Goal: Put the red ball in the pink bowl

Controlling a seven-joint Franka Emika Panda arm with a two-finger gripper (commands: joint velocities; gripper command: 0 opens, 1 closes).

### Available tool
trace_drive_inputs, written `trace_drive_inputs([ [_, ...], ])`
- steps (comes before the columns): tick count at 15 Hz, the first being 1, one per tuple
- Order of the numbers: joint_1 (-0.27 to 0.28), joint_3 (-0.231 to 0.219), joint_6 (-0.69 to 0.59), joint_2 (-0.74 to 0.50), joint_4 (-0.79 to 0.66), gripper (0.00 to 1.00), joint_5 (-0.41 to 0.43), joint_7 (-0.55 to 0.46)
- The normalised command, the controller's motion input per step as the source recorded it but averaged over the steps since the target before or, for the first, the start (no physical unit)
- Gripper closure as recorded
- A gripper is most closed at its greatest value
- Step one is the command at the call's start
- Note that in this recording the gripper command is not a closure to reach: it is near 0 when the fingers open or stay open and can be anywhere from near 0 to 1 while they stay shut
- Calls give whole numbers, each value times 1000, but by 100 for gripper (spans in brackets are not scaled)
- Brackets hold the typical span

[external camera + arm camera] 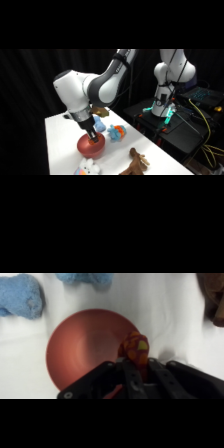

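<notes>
Gripper point(93, 138) down over the pink bowl point(91, 146), tip at or just above the rim in the side view. From the wrist view the gripper point(134, 369) has its fingers drawn in narrow on the red ball point(135, 349); the ball sits pinched at the tip, red-orange with yellow patches, above the right part of the pink bowl point(75, 349). Ball only partly visible in the side view, between the finger tips. Whether the ball touches the bowl's inner surface: cannot tell.

Bowl stands on the white table point(60, 145), toward the near-left part of it. The bowl's lower rim is cut off in the wrist view by the black linkage.

Around the bowl, side view: a blue plush toy point(99, 124) just behind it, a blue-and-orange plush toy point(117, 132) to the right of that, near the bowl but apart. A brown toy point(135, 162) lies at the front edge, partly cut off. A white and pastel toy point(87, 168) sits at the front, also cut off, just beside the bowl.

Wrist view: a blue plush piece point(20, 296) at upper left, another blue piece point(85, 278) cut by the top edge, and a dark brown shape point(212, 299) at the right edge, too blurred to name.
</notes>
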Motion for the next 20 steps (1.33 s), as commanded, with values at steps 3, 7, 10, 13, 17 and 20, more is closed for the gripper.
trace_drive_inputs([
  [3,-34,-1,-195,39,192,0,95,-8],
  [7,-22,-6,-144,15,138,0,88,5],
  [10,-18,-10,-133,9,127,0,83,2],
  [13,-12,-17,-118,-49,71,0,72,0],
  [17,19,-20,-32,-275,-148,0,42,20],
  [20,51,-18,85,-477,-400,0,17,46],
])
